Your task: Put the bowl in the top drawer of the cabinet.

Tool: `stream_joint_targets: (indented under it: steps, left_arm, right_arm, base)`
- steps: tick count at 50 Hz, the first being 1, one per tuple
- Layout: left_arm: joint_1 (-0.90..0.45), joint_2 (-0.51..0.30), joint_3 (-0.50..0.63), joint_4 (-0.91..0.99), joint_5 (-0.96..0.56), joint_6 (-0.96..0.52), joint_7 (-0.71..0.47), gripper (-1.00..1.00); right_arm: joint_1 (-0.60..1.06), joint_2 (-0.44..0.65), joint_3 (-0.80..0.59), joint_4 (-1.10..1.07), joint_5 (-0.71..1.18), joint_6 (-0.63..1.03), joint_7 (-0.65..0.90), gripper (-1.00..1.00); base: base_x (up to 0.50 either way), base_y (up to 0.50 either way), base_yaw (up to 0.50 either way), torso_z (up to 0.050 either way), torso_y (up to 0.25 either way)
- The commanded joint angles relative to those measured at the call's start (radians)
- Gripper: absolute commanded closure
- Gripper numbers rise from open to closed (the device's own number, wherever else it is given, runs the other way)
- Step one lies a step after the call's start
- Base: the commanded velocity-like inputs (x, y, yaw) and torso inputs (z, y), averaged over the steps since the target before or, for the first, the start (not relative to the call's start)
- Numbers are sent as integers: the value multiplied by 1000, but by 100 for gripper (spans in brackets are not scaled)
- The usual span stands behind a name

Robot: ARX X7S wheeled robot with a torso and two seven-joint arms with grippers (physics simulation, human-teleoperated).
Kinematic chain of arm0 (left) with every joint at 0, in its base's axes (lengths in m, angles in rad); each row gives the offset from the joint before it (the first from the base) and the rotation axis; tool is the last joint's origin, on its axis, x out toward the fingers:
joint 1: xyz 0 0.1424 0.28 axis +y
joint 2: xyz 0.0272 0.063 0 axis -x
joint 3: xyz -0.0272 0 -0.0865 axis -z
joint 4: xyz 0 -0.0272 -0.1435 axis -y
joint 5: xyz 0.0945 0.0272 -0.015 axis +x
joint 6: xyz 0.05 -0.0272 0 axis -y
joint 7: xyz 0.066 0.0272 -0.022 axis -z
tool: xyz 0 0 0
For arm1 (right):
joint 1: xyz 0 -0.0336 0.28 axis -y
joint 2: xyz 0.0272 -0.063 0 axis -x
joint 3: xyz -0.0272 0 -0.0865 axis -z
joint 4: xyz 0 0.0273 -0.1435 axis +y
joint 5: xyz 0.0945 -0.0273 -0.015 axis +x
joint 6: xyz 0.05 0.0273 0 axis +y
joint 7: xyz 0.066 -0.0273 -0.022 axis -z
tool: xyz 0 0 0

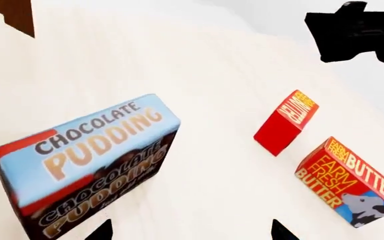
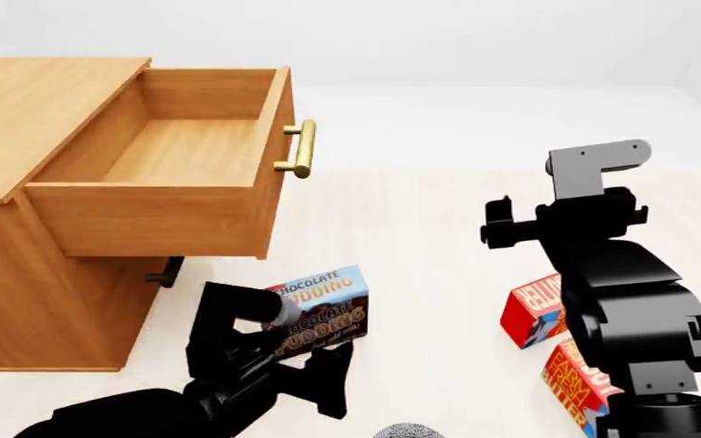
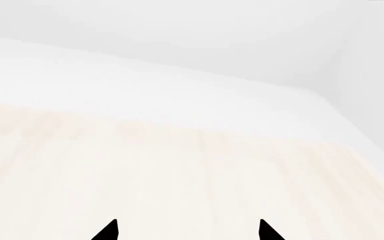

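The cabinet (image 2: pixel 34 274) stands at the left of the head view. Its top drawer (image 2: pixel 156 151) is pulled out and holds nothing, brass handle (image 2: pixel 302 148) facing right. A speckled grey rim (image 2: pixel 405 431) at that view's bottom edge looks like the bowl; most of it is cut off. My left gripper (image 2: pixel 326 381) is low, right of the cabinet beside the pudding box. In the left wrist view it (image 1: pixel 190 232) is open and holds nothing. My right gripper (image 2: pixel 507 226) is raised over the floor, and the right wrist view shows it (image 3: pixel 186 231) open and bare.
A chocolate pudding box (image 2: pixel 320 310) (image 1: pixel 85 165) lies just right of the cabinet's foot. Two red butter boxes (image 2: pixel 533 310) (image 2: pixel 570 383) lie by the right arm, also seen from the left wrist (image 1: pixel 287 122) (image 1: pixel 349 182). The lower drawer's handle (image 2: pixel 165 272) shows under the open drawer.
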Motion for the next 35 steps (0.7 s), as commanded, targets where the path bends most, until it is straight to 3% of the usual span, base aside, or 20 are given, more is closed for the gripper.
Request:
stream_joint_targets:
  steps: [1,35]
  left_arm:
    - [31,40,47,-79,39,-4,58,-100]
    - [73,138,206,-213,153,-38,191,-100]
  right_arm:
    - [-2,-5,-14,5,-1,-11,0,-100]
    - [-12,2,-17,34,10,-38,-4,-100]
  base:
    - [0,0,0,0,0]
    - [0,0,0,0,0]
